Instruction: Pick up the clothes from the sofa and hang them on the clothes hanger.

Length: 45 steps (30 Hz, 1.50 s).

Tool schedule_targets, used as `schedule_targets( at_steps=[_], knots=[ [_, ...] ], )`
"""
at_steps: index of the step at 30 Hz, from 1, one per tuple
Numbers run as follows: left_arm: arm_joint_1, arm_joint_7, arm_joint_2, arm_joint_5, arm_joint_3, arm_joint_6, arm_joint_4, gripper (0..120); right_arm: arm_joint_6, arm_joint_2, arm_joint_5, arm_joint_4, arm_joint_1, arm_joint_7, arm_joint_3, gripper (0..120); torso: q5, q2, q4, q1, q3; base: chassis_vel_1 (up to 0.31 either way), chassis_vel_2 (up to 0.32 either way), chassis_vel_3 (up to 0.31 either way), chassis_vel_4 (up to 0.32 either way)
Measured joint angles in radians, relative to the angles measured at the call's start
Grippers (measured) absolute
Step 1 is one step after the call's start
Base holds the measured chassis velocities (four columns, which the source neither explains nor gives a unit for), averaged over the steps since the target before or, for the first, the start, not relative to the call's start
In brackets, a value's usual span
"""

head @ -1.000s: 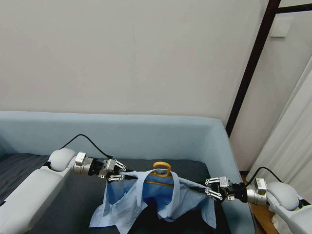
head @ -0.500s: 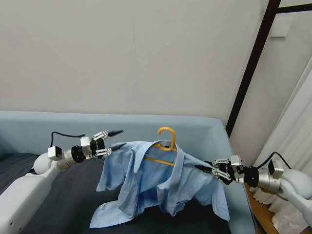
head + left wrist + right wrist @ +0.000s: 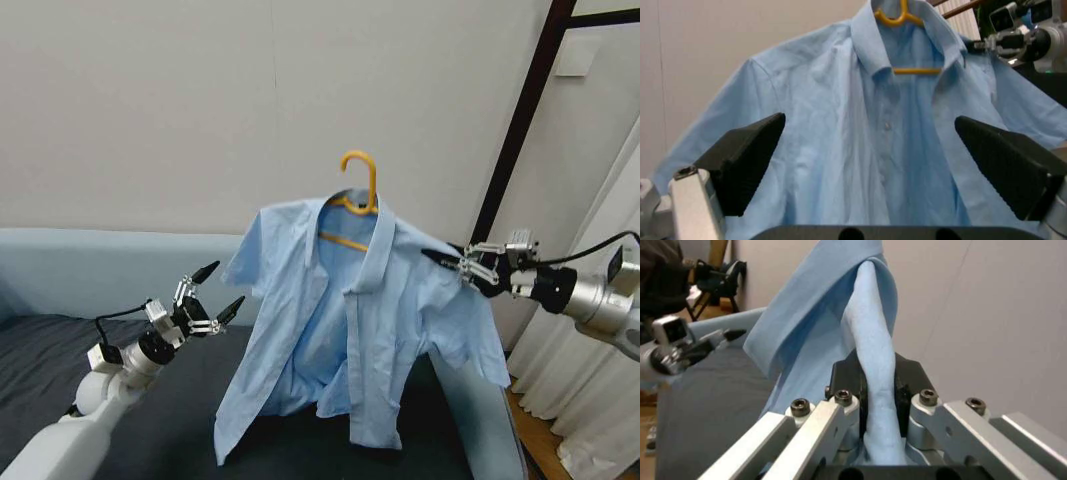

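A light blue short-sleeved shirt (image 3: 340, 300) hangs on a yellow hanger (image 3: 360, 175), lifted above the sofa, its hem dangling over the seat. My right gripper (image 3: 440, 260) is shut on the shirt's shoulder, and the right wrist view shows fabric (image 3: 873, 315) pinched between its jaws (image 3: 877, 385). My left gripper (image 3: 225, 284) stands open, left of the shirt and apart from it. In the left wrist view its two black fingers (image 3: 740, 160) spread wide in front of the shirt (image 3: 860, 100) and hanger (image 3: 903, 20).
The light blue sofa backrest (image 3: 60, 260) runs along the wall above a dark grey seat (image 3: 60, 370). A dark door frame (image 3: 510, 150) slants at the right, with white curtain (image 3: 590, 330) beyond it.
Both arms rose and the shirt with its hanger came up off the sofa. My left gripper let go of the shirt, opened and pulled back left.
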Motion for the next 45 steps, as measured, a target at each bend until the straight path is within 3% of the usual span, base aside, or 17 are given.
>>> schedule_targets(
  at_steps=[5,9,10,15,26,33,36,37,45],
  knots=[
    [0.043,-0.067,-0.064,0.06,-0.004,-0.005,-0.029,100,-0.037,-0.013,0.002,0.043,-0.013,0.073,0.045,8,-0.0004,0.0,-0.0002,0.0,0.0,0.0,0.0,0.0,0.0],
    [0.062,-0.237,-0.119,0.138,0.022,-0.011,-0.09,100,-0.07,-0.013,-0.001,0.089,-0.027,0.206,0.05,8,-0.0003,0.0,-0.0002,0.0,0.0,0.0,0.0,0.0,0.0],
    [0.064,-0.329,-0.14,0.185,0.036,-0.006,-0.123,100,-0.078,-0.006,-0.002,0.1,-0.03,0.255,0.043,8,-0.0001,0.0,-0.0002,0.0,0.0,0.0,0.0,0.0,0.0],
    [0.077,-0.478,-0.189,0.28,0.062,0.027,-0.191,100,-0.08,0.01,-0.005,0.106,-0.034,0.304,0.021,8,0.0,0.0,-0.0003,0.0,0.0,0.0,0.0,0.0,0.0],
    [0.127,-0.464,-0.213,0.309,0.044,0.025,-0.185,100,-0.122,-0.015,0.038,0.113,-0.03,0.396,0.046,8,-0.0003,0.0,0.0,0.0,0.0,0.0,0.0,0.0,0.0],
    [0.154,-0.455,-0.222,0.312,0.035,0.017,-0.184,100,-0.151,-0.022,0.066,0.15,-0.029,0.541,0.067,8,-0.0003,0.0,0.0,0.0,0.0,0.0,0.0,0.0,0.0],
    [0.162,-0.451,-0.224,0.318,0.03,0.009,-0.174,100,-0.189,-0.021,0.088,0.206,-0.041,0.703,0.096,8,-0.0002,0.0,-0.0001,0.0,0.0,0.0,0.0,0.0,0.0],
    [0.162,-0.451,-0.224,0.318,0.03,0.009,-0.174,100,-0.189,-0.021,0.088,0.206,-0.041,0.703,0.096,8,-0.0002,0.0,-0.0001,0.0,0.0,0.0,0.0,0.0,0.0],
    [0.159,-0.45,-0.24,0.327,0.027,0.004,-0.159,100,-0.201,-0.036,0.025,0.246,-0.056,0.89,0.149,8,-0.0003,0.0,-0.0002,0.0,0.0,0.0,0.0,0.0,0.0]
  ],
)
